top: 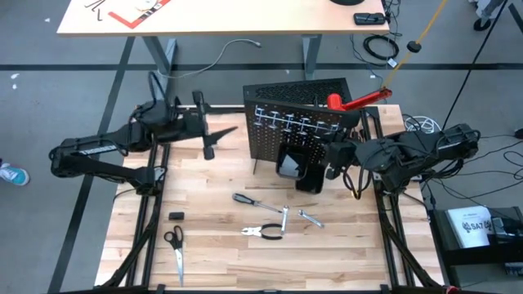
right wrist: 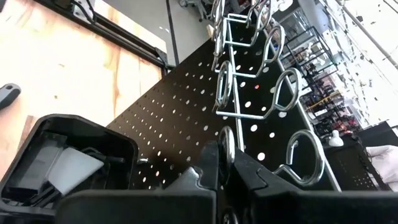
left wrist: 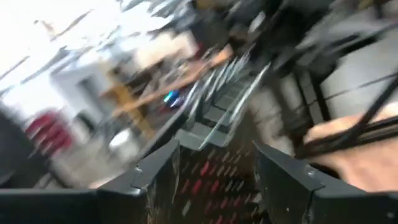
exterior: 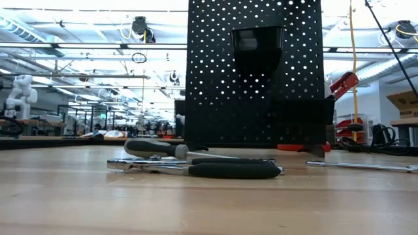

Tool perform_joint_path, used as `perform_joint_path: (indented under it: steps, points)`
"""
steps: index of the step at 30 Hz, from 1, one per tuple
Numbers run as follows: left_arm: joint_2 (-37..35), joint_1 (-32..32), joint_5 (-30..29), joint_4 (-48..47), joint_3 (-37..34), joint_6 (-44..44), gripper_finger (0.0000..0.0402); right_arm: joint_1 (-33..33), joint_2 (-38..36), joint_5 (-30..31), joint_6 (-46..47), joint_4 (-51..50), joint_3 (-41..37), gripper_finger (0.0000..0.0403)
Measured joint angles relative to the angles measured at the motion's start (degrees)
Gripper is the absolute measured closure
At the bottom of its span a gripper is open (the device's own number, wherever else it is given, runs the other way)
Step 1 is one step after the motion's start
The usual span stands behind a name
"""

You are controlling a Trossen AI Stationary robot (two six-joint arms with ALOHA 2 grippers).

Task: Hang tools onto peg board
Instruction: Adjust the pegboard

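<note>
Right claw (right wrist: pixel 225 163) pinches a silver ring (right wrist: pixel 226 144) on the peg board (right wrist: pixel 186 106)

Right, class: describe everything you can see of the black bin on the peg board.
The bin is a black box with rounded corners, seemingly plastic, open at the top. It hangs on the front of the upright peg board, below the row of silver rings. A pale flat piece lies inside it. The right gripper is beside it, by the rings; whether they touch is unclear.
</note>
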Motion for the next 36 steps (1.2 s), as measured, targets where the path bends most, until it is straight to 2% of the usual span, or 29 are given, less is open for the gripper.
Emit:
perform_joint_path:
  steps: [3, 9, 11, 15, 18, 23, 25, 27, 31, 33, 36]
  points:
    - [0.6, 1.6, -5.9, -3.7, 0.0, -1.5, 0.0194, 0.0, 0.0, 0.0, -0.2, -0.1, 0.0, 0.0402]
    - [6.8, 8.2, -6.3, -4.9, 0.0, -8.7, 0.0194, 0.0, 0.0, -0.3, -0.9, -0.1, 0.0, 0.0402]
    - [8.9, 10.8, -3.0, -3.9, 0.0, -10.7, 0.0191, 0.0, 0.0, -0.2, -1.0, -0.2, 0.0, 0.0402]
    - [12.6, 14.5, 11.2, 2.6, 0.0, -12.6, 0.0167, 0.0, 0.0, -0.2, -1.0, -0.2, 0.0, 0.0402]
    - [14.6, 16.0, 13.9, 6.3, 0.1, -13.8, 0.0145, 0.0, 0.0, -0.3, -1.0, -0.2, 0.0, 0.0402]
    - [18.1, 17.8, 26.7, 7.6, 0.1, -13.9, 0.0132, 0.0, 0.0, -0.7, -1.2, -0.2, 0.0, 0.0402]
    - [19.0, 17.5, 27.5, 8.3, 0.1, -13.9, 0.0146, 0.0, 0.0, -1.2, -1.5, -0.2, 0.0, 0.0402]
    - [19.8, 17.3, 27.5, 8.3, 0.1, -13.9, 0.0176, 0.0, 0.0, -2.0, -1.5, 0.1, 0.0, 0.0402]
    - [20.3, 17.2, 28.1, 7.9, 0.1, -14.3, 0.0283, 0.0, 0.0, -2.4, -1.7, 0.1, 0.0, 0.0402]
    - [20.3, 17.1, 32.8, 7.0, 0.1, -15.2, 0.0343, 0.0, -0.1, -2.9, -1.8, -0.3, 0.0, 0.0402]
    - [20.4, 17.2, 33.6, 7.7, 0.2, -14.0, 0.0355, 0.0, -0.1, -3.4, -2.1, 0.7, 0.0, 0.0402]
